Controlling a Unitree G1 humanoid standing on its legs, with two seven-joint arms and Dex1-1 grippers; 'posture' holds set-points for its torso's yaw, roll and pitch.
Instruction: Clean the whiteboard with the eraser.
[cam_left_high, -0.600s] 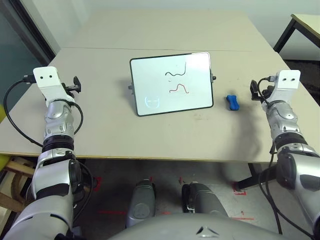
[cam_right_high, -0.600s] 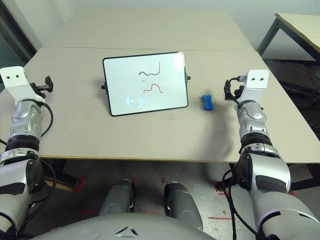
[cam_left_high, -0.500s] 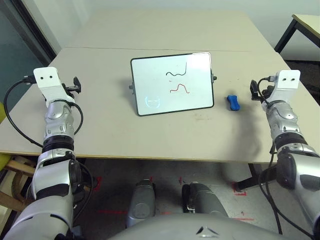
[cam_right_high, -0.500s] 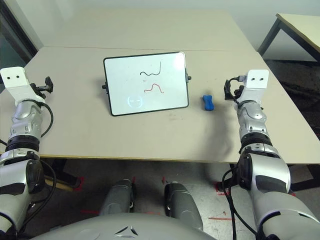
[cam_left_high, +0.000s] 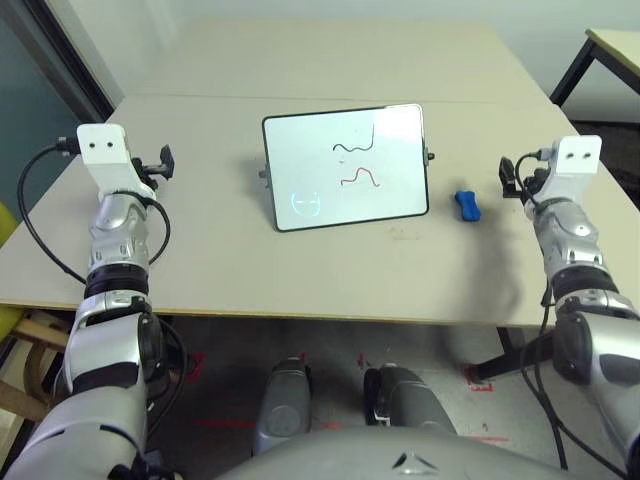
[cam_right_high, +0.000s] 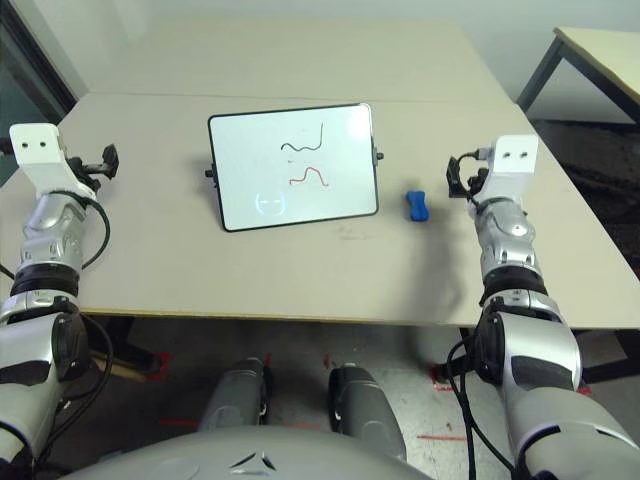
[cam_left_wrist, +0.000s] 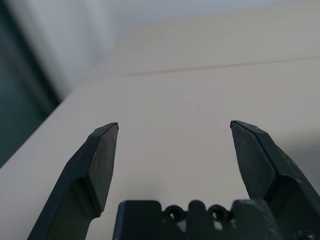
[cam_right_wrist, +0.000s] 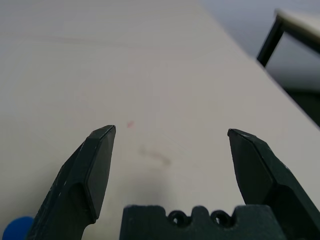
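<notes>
Surface (cam_left_high: 220, 270), left eye view: whiteboard (cam_left_high: 345, 190) marked; eraser (cam_left_high: 467, 206) just inboard of right pincer (cam_left_high: 518, 182). Left wrist: left pincer (cam_left_wrist: 174, 122) spread, empty. Right wrist: right pincer spread, empty; descending misaligned could knock eraser away.

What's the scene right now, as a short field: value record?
whiteboard: on the table, tilted slightly in view, between the two arms
marks on it: black squiggle, red squiggle, faint blue circle mark
eraser: blue, lying on the table between the whiteboard and the right gripper, touching neither
left gripper: open, nothing between its fingers, left of the whiteboard
right gripper: open, nothing between its fingers, right of the eraser
task state: eraser not yet picked up, board not wiped clean
</notes>
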